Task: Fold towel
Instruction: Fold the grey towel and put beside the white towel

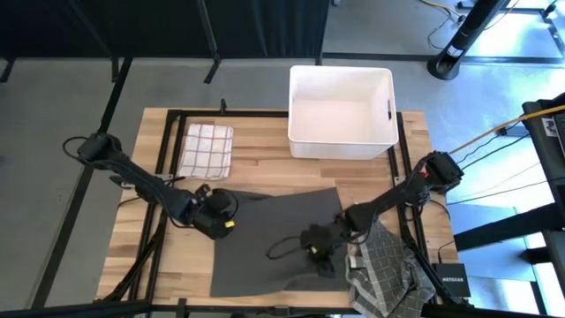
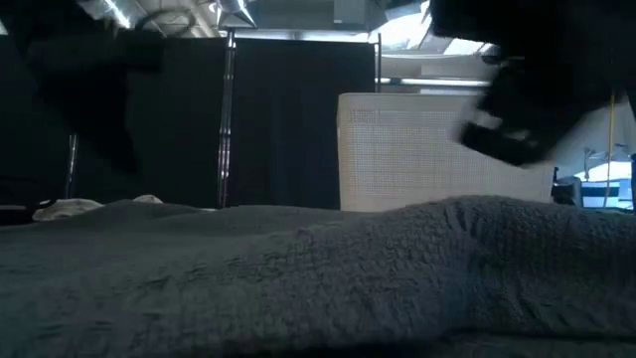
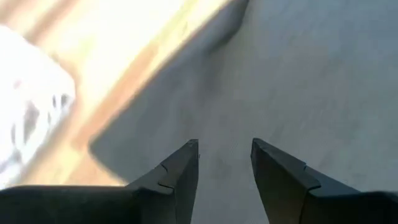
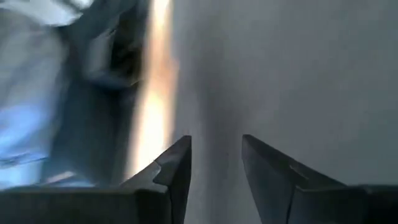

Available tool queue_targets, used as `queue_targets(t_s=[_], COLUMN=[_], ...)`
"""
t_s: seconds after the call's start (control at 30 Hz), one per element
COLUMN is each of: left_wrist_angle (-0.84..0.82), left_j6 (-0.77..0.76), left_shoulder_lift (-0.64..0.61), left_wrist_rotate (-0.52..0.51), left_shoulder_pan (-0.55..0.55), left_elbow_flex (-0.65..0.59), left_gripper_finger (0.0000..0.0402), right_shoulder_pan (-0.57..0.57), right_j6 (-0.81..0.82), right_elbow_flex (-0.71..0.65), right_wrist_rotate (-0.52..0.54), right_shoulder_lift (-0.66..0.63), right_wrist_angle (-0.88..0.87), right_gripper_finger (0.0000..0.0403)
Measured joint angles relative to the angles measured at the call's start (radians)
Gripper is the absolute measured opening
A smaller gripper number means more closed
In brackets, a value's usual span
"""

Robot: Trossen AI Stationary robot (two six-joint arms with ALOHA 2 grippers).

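A dark grey towel (image 1: 265, 231) lies spread flat on the wooden table, and in the low view the towel (image 2: 318, 278) fills the foreground. My left gripper (image 1: 226, 226) hovers over the towel's left edge. It is open, and its fingers (image 3: 180, 174) have grey cloth, some of the table and a white checked cloth showing past them. My right gripper (image 1: 320, 256) is over the towel's right near part, also open, with the towel (image 4: 280, 74) beyond its fingers (image 4: 174, 168). Neither gripper has anything between its fingers.
A white bin (image 1: 340, 110) stands at the table's far edge. A folded white checked cloth (image 1: 206, 148) lies at the far left. A crumpled grey checked cloth (image 1: 381, 274) sits at the near right corner, beside my right arm.
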Motion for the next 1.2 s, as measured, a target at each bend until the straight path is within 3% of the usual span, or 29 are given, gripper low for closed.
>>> queue_targets(t_s=[0.07, 0.13, 0.23, 0.37, 0.57, 0.67, 0.93, 1.2], left_wrist_angle=[0.027, 0.069, 0.123, 0.151, 0.266, 0.333, 0.428, 0.428], left_j6=[0.082, 0.165, 0.313, 0.529, 0.758, 0.799, 0.846, 0.873], left_shoulder_lift=[-0.012, -0.014, -0.004, 0.006, 0.006, 0.006, 0.006, 0.007], left_wrist_rotate=[-0.036, -0.048, 0.008, 0.136, 0.179, 0.279, 0.323, 0.424], left_shoulder_pan=[0.018, 0.052, 0.122, 0.22, 0.339, 0.395, 0.475, 0.495], left_elbow_flex=[0.012, 0.005, -0.025, -0.058, -0.092, -0.126, -0.186, -0.193], left_gripper_finger=[0.0138, 0.0138, 0.0138, 0.0138, 0.0138, 0.0138, 0.0134, 0.0069], right_shoulder_pan=[-0.016, -0.022, -0.045, -0.088, -0.107, -0.106, -0.105, -0.105], right_j6=[-0.154, -0.302, -0.426, -0.443, -0.422, -0.423, -0.415, -0.386], right_elbow_flex=[0.011, 0.011, -0.005, -0.016, -0.021, -0.021, -0.021, -0.021], right_wrist_rotate=[0.16, 0.384, 0.614, 0.608, 0.55, 0.549, 0.541, 0.542], right_shoulder_lift=[0.0, 0.005, 0.033, 0.082, 0.16, 0.175, 0.181, 0.181], right_wrist_angle=[0.022, 0.111, 0.179, 0.166, 0.162, 0.166, 0.172, 0.172], right_gripper_finger=[0.0143, 0.0143, 0.0143, 0.0143, 0.0143, 0.0143, 0.0143, 0.0143])
